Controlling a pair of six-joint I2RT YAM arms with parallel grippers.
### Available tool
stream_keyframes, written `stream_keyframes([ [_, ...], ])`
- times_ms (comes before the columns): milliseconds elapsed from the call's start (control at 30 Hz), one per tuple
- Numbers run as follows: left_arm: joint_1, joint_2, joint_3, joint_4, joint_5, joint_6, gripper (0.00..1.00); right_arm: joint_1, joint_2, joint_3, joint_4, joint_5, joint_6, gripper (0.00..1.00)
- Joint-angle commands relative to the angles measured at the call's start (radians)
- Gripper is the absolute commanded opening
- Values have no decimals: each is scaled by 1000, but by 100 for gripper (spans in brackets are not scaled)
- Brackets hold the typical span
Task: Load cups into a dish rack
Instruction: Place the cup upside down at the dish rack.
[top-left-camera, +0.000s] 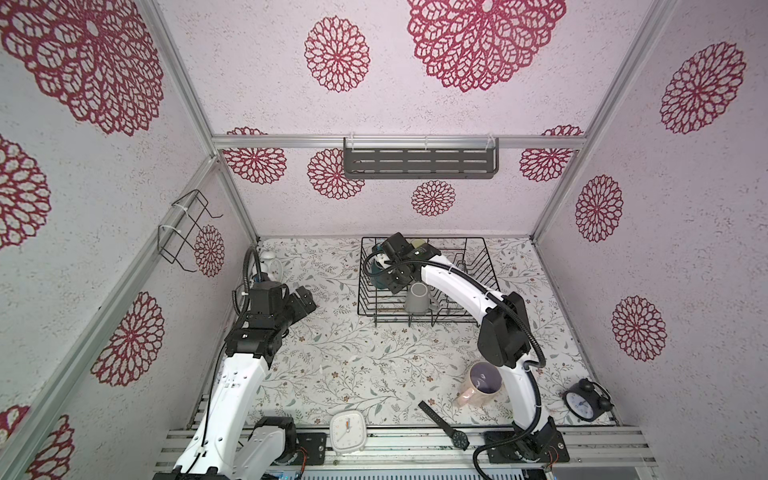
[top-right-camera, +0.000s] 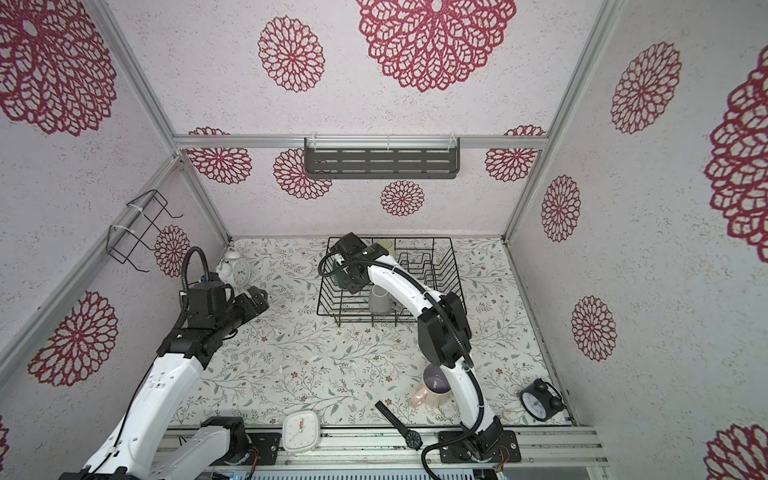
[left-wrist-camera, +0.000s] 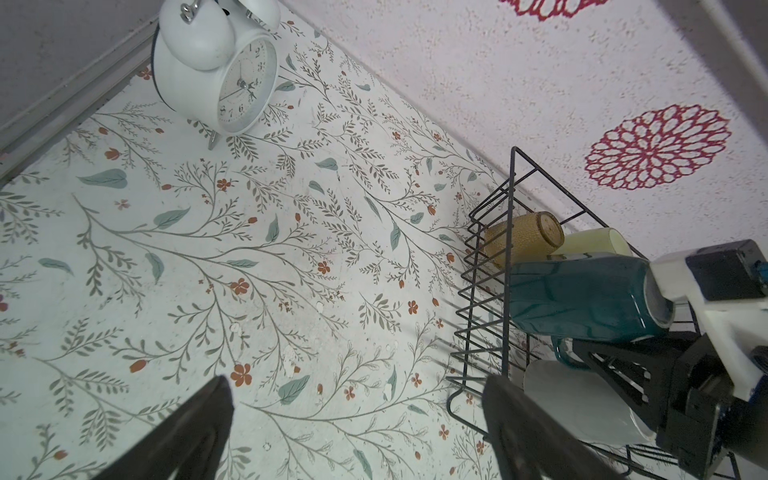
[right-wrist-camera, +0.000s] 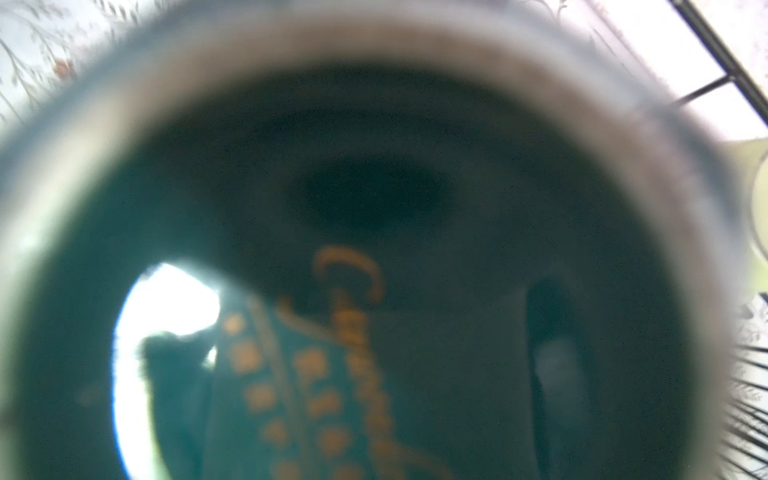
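Rim of the teal mug (left-wrist-camera: 582, 299) pinched by the right claw (left-wrist-camera: 658, 316), mug held within the dish rack (top-left-camera: 473, 266); left claw (left-wrist-camera: 357, 380) spread above the desk (left-wrist-camera: 249, 270)

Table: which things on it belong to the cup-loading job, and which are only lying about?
Job: black wire dish rack, teal mug, grey mug, amber glass tumbler, pale yellow-green mug, pink mug.
Lying about: white twin-bell clock, white square clock, black alarm clock, black wristwatch.
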Motion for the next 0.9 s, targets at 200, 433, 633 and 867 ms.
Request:
stream_keyframes([
  [200,16,-30,-9,-12,5,24,97,-17,2,62,6,15,-273,0],
  [433,18,-42,-29,-19,6,21,97,-76,26,66,26,-57,-325,0],
  [633,20,-42,-10,-32,-2,37,97,-81,62,92,-7,-72,-384,0],
  [867,22,-24,-1,-24,15,35,97,-94,90,126,-13,-78,-384,1],
])
